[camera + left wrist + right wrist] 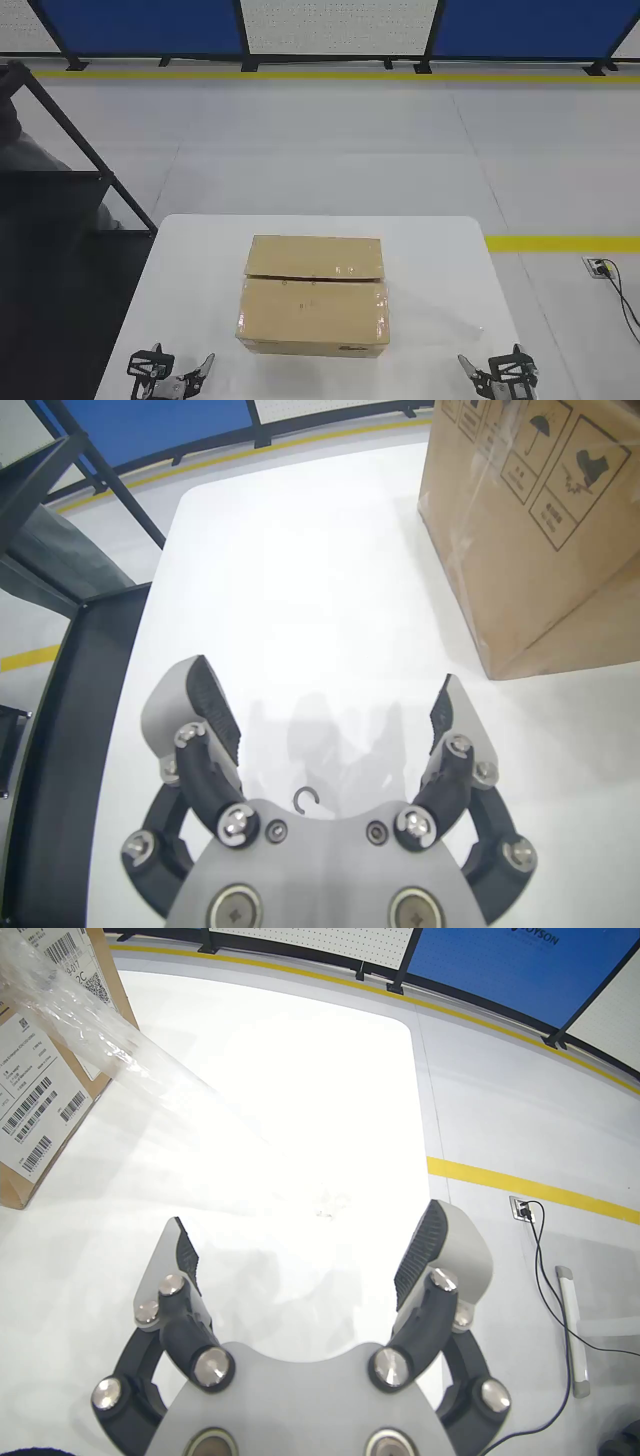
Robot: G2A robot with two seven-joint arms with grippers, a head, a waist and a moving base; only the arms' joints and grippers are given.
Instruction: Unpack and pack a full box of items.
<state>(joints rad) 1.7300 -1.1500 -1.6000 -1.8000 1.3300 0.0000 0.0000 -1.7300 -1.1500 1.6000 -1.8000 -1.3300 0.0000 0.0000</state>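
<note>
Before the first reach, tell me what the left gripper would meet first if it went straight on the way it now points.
Likely only the bare white table: the open left gripper points along it, with the cardboard box standing to one side of that line. Its downward tilt is unclear.

White rounded-corner tabletop [440, 250]. Small dark C-shaped metal clip [306, 800] lies flat near its front left corner. Black metal rack frame [60, 130] stands just off the left edge. On the grey floor past the right edge: a yellow tape line [560, 243] and a floor socket with black cable [597, 266]. Blue partition panels [140, 25] and a white pegboard panel [340, 25] stand beyond the far edge.
</note>
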